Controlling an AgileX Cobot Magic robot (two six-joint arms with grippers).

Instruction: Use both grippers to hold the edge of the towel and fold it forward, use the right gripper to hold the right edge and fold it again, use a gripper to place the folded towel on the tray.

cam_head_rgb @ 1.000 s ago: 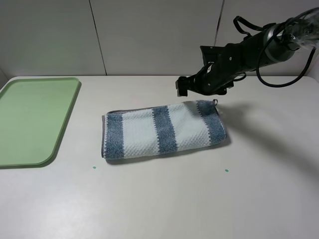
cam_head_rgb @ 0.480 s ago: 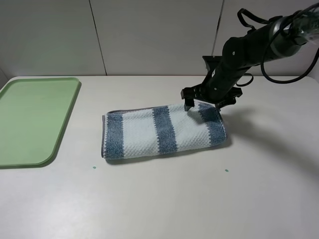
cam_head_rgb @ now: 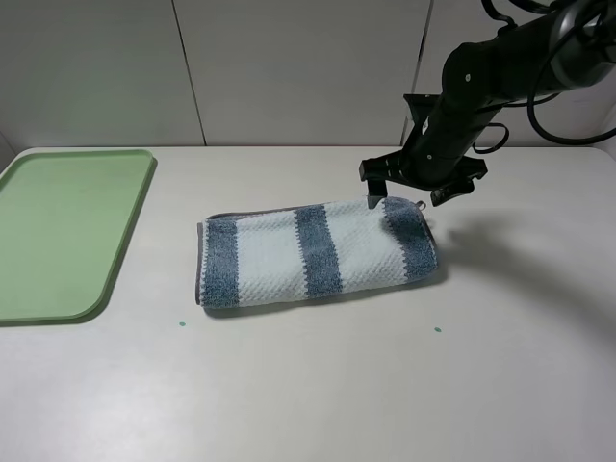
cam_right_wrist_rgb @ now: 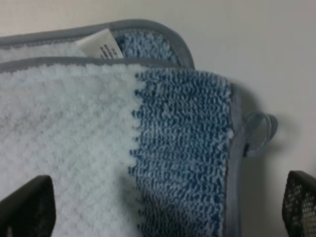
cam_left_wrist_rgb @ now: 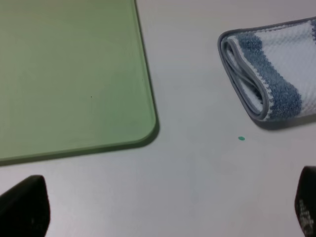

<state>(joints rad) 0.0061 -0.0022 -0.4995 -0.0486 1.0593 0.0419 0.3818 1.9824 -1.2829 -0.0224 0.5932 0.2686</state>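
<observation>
My right gripper (cam_head_rgb: 414,194) hangs wide open over the right end of the once-folded towel (cam_head_rgb: 318,252), which lies mid-table, well apart from the tray (cam_head_rgb: 58,231); my left gripper (cam_left_wrist_rgb: 158,212) is open and empty too. Closing here, I might pinch only the top layer or the loop (cam_right_wrist_rgb: 259,131), and the fold would peel apart. A second ago this gripper sat behind the far edge; it has since swung over the corner, the towel unmoved.
</observation>
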